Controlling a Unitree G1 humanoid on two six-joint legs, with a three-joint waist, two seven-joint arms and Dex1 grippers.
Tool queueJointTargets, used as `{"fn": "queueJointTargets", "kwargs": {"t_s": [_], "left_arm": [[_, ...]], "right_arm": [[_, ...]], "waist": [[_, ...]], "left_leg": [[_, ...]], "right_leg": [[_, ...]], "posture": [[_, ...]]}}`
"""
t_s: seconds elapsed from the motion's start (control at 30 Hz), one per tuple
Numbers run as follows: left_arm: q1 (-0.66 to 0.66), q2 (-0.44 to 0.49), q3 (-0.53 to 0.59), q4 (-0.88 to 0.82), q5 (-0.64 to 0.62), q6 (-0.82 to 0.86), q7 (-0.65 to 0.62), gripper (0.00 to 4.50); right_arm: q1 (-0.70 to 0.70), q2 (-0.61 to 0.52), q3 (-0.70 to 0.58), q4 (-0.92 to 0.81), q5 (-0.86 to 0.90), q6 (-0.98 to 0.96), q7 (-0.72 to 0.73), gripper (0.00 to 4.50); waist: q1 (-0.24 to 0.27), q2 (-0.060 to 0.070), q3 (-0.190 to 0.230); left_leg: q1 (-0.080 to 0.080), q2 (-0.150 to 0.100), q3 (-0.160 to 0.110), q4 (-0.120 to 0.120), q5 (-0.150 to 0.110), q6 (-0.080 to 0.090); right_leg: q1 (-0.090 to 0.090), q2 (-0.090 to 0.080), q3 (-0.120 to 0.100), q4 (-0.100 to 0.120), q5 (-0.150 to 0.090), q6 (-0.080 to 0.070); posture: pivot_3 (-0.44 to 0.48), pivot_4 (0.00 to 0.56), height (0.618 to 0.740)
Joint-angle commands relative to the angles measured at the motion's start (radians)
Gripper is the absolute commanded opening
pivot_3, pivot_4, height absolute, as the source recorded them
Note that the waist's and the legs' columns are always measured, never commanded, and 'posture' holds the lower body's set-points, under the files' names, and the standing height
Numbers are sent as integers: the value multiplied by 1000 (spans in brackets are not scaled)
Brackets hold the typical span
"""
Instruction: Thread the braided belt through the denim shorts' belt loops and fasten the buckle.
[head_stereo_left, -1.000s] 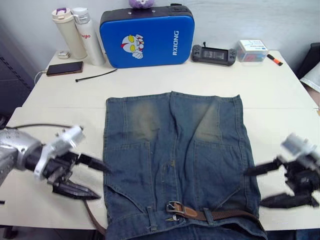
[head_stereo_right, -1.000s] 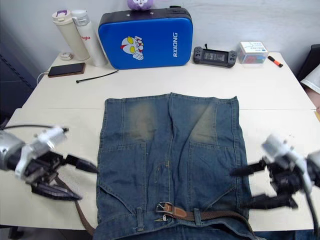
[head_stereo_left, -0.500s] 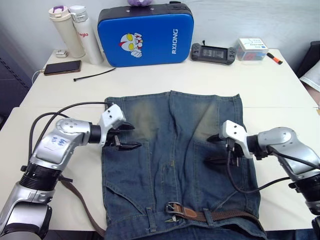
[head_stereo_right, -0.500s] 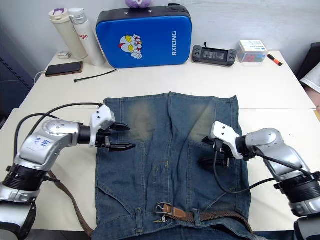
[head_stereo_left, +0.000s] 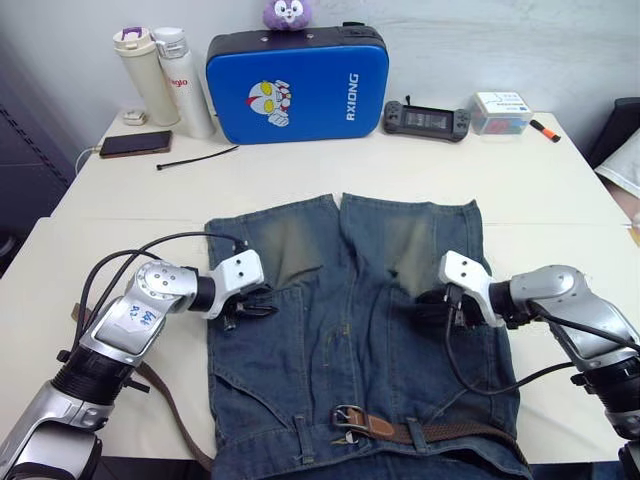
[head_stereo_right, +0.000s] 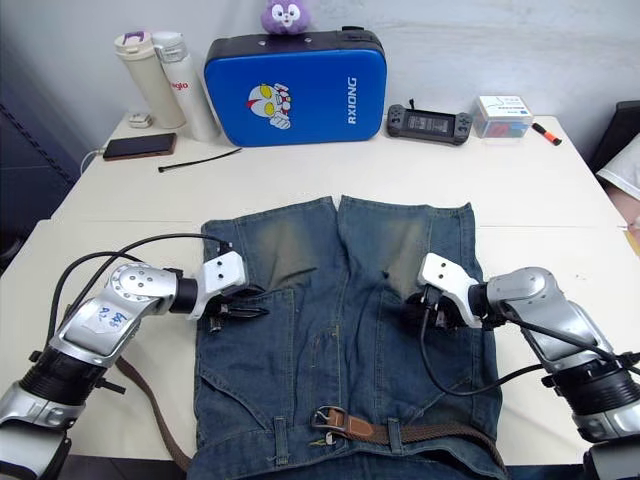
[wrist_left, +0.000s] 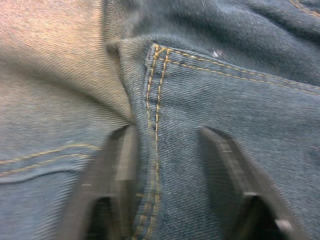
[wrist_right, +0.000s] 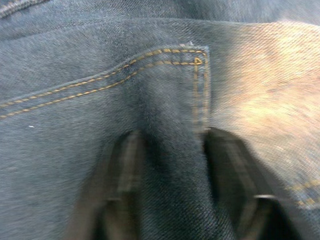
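Note:
The denim shorts (head_stereo_left: 350, 330) lie flat on the white table, waistband towards me. The braided belt (head_stereo_left: 450, 432) runs along the waistband under belt loops (head_stereo_left: 415, 432), and its silver buckle (head_stereo_left: 350, 417) sits at the middle. A brown tail of the belt (head_stereo_left: 170, 400) hangs off the shorts' left side. My left gripper (head_stereo_left: 258, 303) rests on the left front pocket's corner. In the left wrist view its fingers (wrist_left: 117, 165) are closing on a ridge of denim along the pocket seam. My right gripper (head_stereo_left: 430, 305) is closing on the right pocket's corner the same way, its fingers (wrist_right: 225, 165) either side of the seam.
At the back of the table stand a blue case (head_stereo_left: 297, 85), two flasks (head_stereo_left: 145, 75), a phone (head_stereo_left: 134, 144), a black cable tie (head_stereo_left: 197, 157), a game controller (head_stereo_left: 428, 118), a small box (head_stereo_left: 503, 106) and an orange marker (head_stereo_left: 544, 130). A purple plush toy (head_stereo_left: 290, 13) sits on the case.
Both grippers came in from the table's sides onto the shorts and went from wide open to closing on denim at the pocket corners. The camera shifted slightly.

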Motion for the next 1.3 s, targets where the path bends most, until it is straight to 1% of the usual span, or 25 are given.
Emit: {"fn": "queueJointTargets", "kwargs": {"t_s": [0.03, 0.07, 0.17, 0.3, 0.37, 0.43, 0.5, 0.57, 0.63, 0.7, 0.77, 0.83, 0.93, 1.0, 1.03, 1.1, 1.2, 1.3], "left_arm": [[18, -1, -11, 17, 8, 40, -29, 357], [15, -3, -3, 16, 3, 38, -33, 78], [10, -8, 29, 5, -19, 39, -47, 78], [-22, 15, 139, -44, -110, 85, -82, 78], [-94, 23, 228, 7, -153, 102, -76, 78], [-145, 35, 263, 56, -159, 92, -75, 78], [-214, 26, 259, 123, -140, 64, -66, 78], [-276, 6, 234, 206, -101, 14, -57, 78], [-322, -20, 221, 290, -71, -41, -48, 78], [-370, -49, 210, 409, -34, -115, -38, 78], [-422, -66, 177, 549, 37, -222, -18, 78], [-489, -93, 156, 716, 101, -334, 32, 78], [-572, -130, 145, 908, 158, -458, 91, 78], [-612, -150, 149, 997, 182, -514, 125, 78], [-629, -156, 149, 1032, 194, -537, 139, 78], [-657, -170, 152, 1091, 212, -571, 159, 78], [-681, -188, 147, 1157, 239, -610, 174, 78], [-685, -208, 141, 1199, 267, -640, 207, 78]], "right_arm": [[36, 9, 8, -19, 30, 81, 16, 121], [32, 11, -1, -30, 39, 82, 17, 0], [22, 14, -33, -61, 71, 67, 36, 0], [-7, -17, -119, -133, 136, 13, 94, 0], [-86, -28, -151, -117, 126, 4, 79, 0], [-155, -24, -160, -88, 116, 5, 61, 0], [-248, -7, -123, -22, 64, -35, 52, 0], [-342, 37, -83, 71, 16, -60, 20, 0], [-399, 75, -53, 154, -33, -113, 2, 0], [-459, 109, -16, 248, -100, -161, -25, 0], [-541, 177, 0, 383, -141, -199, -66, 0], [-604, 230, 22, 514, -184, -260, -88, 0], [-644, 271, 46, 659, -244, -357, -111, 0], [-664, 289, 48, 746, -276, -413, -138, 0], [-673, 295, 50, 784, -294, -441, -151, 0], [-694, 309, 40, 851, -312, -478, -175, 0], [-732, 328, 34, 957, -342, -546, -216, 0], [-773, 349, 26, 1065, -364, -614, -269, 0]], "waist": [[-1, 0, -1], [-1, 1, -1], [-1, 1, -1], [-2, 3, 4], [-4, 3, 7], [-4, 2, 18], [-5, 2, 19], [-5, 2, 19], [-5, 2, 19], [-6, 2, 19], [-10, 1, 19], [-16, 1, 20], [-24, 0, 19], [-28, 0, 19], [-30, 0, 20], [-33, 0, 20], [-42, 0, 20], [-50, 0, 20]], "left_leg": [[0, 0, 0, 0, 0, 0], [0, 0, 0, 0, 0, 0], [0, 0, 0, -1, 0, 0], [-4, 0, 0, -1, 0, 0], [-4, 1, 1, -1, 0, 0], [-4, 0, 1, 0, 1, -1], [-4, 0, 1, 0, 2, -2], [-4, 0, 1, -1, 2, -2], [-4, 0, 2, -2, 2, -2], [-4, 0, 2, -2, 2, -2], [-6, -1, 2, -1, 2, -2], [-8, -1, 2, 0, 2, -2], [-11, -2, 2, 1, 2, -2], [-22, -3, 1, 7, 2, -2], [-23, -3, 2, 7, 2, -1], [-24, -5, 3, 8, 2, -1], [-36, -5, 2, 16, 2, -1], [-37, -7, 2, 16, 2, -1]], "right_leg": [[0, 0, 1, 0, 0, 0], [0, 0, 2, -1, 0, 0], [-1, 0, 4, -1, 0, 0], [-4, 0, 4, -1, 0, 0], [-5, 1, 4, -1, 0, 0], [-5, 1, 4, 0, 0, 0], [-6, 1, 2, 2, 0, 0], [-7, 1, -2, 3, 0, 0], [-7, 1, -4, 3, 0, 0], [-7, 1, -6, 7, 0, 0], [-9, 1, -9, 7, 0, 0], [-10, 2, -12, 9, 0, 0], [-15, 1, -15, 13, 0, 0], [-26, 0, -16, 19, 0, 0], [-28, 0, -17, 22, 0, 0], [-32, -3, -18, 28, 0, 0], [-42, -3, -18, 32, 0, 0], [-42, -5, -18, 32, 0, 0]], "posture": [[0, 150, 677], [0, 150, 677], [0, 150, 677], [0, 150, 677], [0, 150, 677], [0, 150, 677], [0, 150, 677], [0, 150, 677], [0, 150, 677], [0, 150, 677], [0, 150, 677], [0, 150, 677], [0, 150, 677], [0, 150, 677], [0, 150, 677], [0, 150, 677], [0, 150, 677], [0, 150, 677]]}}
